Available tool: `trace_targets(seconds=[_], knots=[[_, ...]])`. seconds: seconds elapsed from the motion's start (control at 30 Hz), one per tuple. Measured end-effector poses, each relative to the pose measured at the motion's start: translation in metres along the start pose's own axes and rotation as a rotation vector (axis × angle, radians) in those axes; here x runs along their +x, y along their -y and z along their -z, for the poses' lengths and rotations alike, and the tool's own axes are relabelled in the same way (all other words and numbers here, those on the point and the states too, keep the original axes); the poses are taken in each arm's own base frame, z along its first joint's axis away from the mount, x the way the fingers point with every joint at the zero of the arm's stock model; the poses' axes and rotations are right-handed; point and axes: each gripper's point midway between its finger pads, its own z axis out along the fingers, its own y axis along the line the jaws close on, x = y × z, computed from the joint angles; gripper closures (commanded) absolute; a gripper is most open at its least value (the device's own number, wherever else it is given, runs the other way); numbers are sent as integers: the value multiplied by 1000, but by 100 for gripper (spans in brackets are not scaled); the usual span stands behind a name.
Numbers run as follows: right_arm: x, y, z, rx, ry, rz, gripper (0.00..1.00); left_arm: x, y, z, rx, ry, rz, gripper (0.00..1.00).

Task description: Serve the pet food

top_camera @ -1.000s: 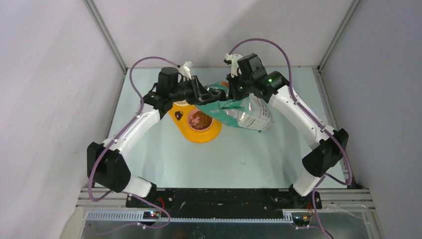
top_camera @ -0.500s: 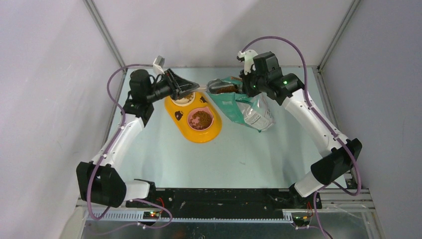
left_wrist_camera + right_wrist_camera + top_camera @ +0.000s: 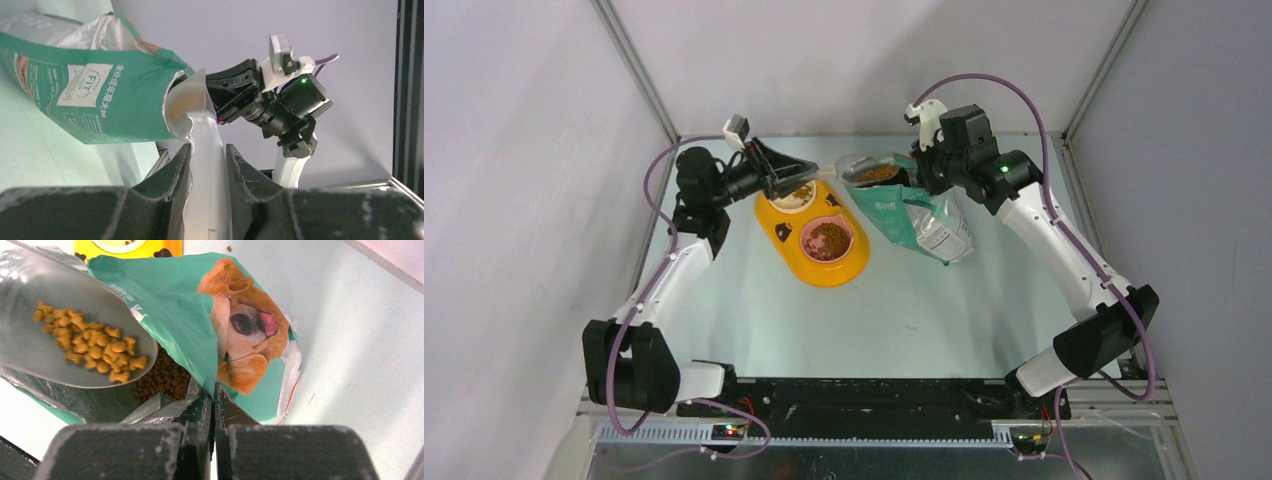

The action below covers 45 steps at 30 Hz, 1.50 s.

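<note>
Left pincer (image 3: 208, 152) clamped on scoop (image 3: 35, 357) handle; scoop loaded with pet food (image 3: 90, 345), above pouch (image 3: 170, 300) mouth. Right pincer (image 3: 214, 392) pinching pouch rim.

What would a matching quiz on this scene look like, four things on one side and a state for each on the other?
Things:
1 scoop
2 pouch
3 feeder
4 pet food

States:
A gripped at its rim by the right pincer
B yellow, held by nothing
C handle in the left pincer
D lying loose in the scoop

Pairs: 1-C, 2-A, 3-B, 4-D
</note>
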Motion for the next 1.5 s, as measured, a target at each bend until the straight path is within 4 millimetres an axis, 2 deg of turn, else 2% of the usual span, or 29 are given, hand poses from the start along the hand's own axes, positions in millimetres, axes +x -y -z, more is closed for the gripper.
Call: trace_targets(seconds=[0.13,0.57,0.7,0.8,0.93,1.17,1.33,1.5], knots=[[0,8,3,25,-1,12,100,-8,12,3,18,14,-25,100],[-4,25,14,65,-1,-5,100,-8,16,7,41,19,59,100],[-5,41,20,98,-4,-20,100,-12,20,6,64,10,86,100],[-8,60,29,145,-2,-36,100,-26,19,1,81,13,98,100],[-12,83,40,191,3,-64,100,-47,7,2,71,46,121,100],[-9,107,49,187,10,-125,100,-85,-11,28,50,166,104,100],[-12,115,56,152,34,-154,100,-104,-42,49,-1,257,97,100],[-11,124,59,138,48,-183,100,-126,-82,68,-94,345,82,100]])
